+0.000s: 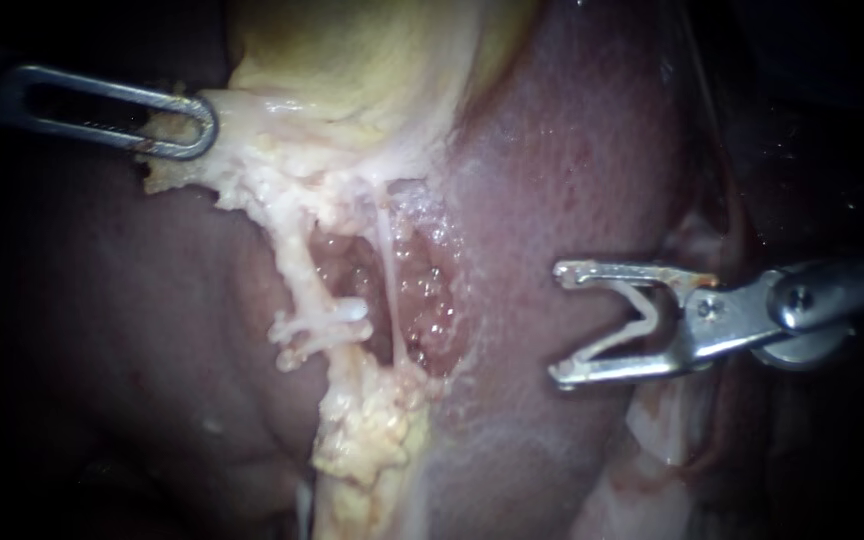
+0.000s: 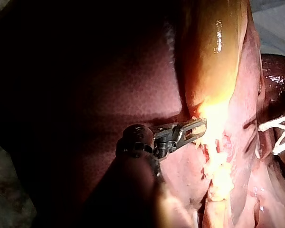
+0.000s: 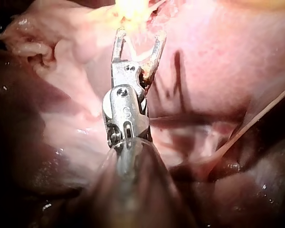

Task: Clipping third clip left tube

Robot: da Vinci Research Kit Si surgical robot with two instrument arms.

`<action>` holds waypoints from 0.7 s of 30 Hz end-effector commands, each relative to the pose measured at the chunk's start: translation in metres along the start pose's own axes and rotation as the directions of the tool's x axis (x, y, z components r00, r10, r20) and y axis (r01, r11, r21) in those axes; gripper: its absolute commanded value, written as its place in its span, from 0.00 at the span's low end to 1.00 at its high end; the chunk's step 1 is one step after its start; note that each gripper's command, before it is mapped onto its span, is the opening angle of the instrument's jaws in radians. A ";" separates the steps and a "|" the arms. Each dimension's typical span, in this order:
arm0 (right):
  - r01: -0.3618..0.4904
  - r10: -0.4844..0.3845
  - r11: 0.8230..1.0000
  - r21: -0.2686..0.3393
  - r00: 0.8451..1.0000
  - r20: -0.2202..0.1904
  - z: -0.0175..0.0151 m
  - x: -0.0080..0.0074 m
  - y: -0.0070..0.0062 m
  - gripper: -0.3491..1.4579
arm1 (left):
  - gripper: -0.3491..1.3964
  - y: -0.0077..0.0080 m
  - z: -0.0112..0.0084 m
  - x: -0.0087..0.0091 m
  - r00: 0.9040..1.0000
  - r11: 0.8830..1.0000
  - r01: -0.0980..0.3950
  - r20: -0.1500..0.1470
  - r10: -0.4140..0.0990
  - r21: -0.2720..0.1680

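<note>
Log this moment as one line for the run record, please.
left instrument: jaws shut on fatty tissue | right instrument: jaws hold clip, apart from left tube | placement: not yet done

Bare liver [image 1: 542, 200] forms a clear stretch between the right instrument [image 1: 557, 324] and the left tube [image 1: 302, 265]. The instrument's jaws stand wide, a clip [image 1: 637, 320] held between them, well apart from the tube. A thin strand [image 1: 389, 280] runs just beside the tube, on the side facing that instrument, over a wet pit. White clips [image 1: 324, 325] sit across the tube's middle; fat [image 1: 367, 430] covers it below. The tube's upper length shows bare. Above, the gallbladder [image 1: 352, 60] overhangs, and the left instrument [image 1: 197, 125], clamped on tissue [image 1: 242, 150], blocks the upper left.
</note>
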 end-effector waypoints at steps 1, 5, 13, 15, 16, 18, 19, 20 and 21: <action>-0.020 0.021 1.000 0.009 1.000 -0.006 0.0010 0.0004 0.0003 0.47 | 0.00 0.0000 0.0001 0.0000 1.000 1.000 0.000 0.000 0.000 0.001; -0.088 0.089 0.995 0.040 0.996 -0.016 0.0041 0.0014 0.0010 0.47 | 0.00 0.0000 0.0002 -0.0001 1.000 1.000 -0.001 -0.004 0.001 0.004; -0.221 0.225 0.972 0.083 0.973 -0.041 0.0090 0.0028 0.0026 0.46 | 0.00 0.0000 0.0002 -0.0001 1.000 1.000 -0.001 -0.004 0.001 0.004; -0.239 0.244 0.967 0.091 0.968 -0.052 0.0099 0.0028 0.0030 0.46 | 0.00 0.0000 0.0002 -0.0001 1.000 1.000 -0.001 -0.004 0.001 0.004; -0.246 0.253 0.964 0.096 0.966 -0.061 0.0103 0.0028 0.0032 0.46 | 0.00 0.0000 0.0002 -0.0001 1.000 1.000 -0.001 -0.004 0.001 0.004; -0.261 0.269 0.959 0.108 0.961 -0.068 0.0112 0.0025 0.0037 0.46 | 0.00 0.0000 0.0002 -0.0002 1.000 1.000 -0.001 -0.004 0.001 0.004; -0.257 0.266 0.960 0.113 0.961 -0.071 0.0115 0.0023 0.0039 0.45 | 0.00 0.0000 0.0002 -0.0002 1.000 1.000 -0.001 -0.004 0.001 0.004; -0.264 0.273 0.957 0.119 0.960 -0.069 0.0120 0.0019 0.0042 0.45 | 0.00 0.0000 0.0002 -0.0002 1.000 1.000 -0.001 -0.004 0.001 0.004; -0.266 0.275 0.956 0.123 0.959 -0.069 0.0124 0.0016 0.0044 0.45 | 0.00 0.0000 0.0003 -0.0002 1.000 1.000 -0.001 -0.004 0.001 0.005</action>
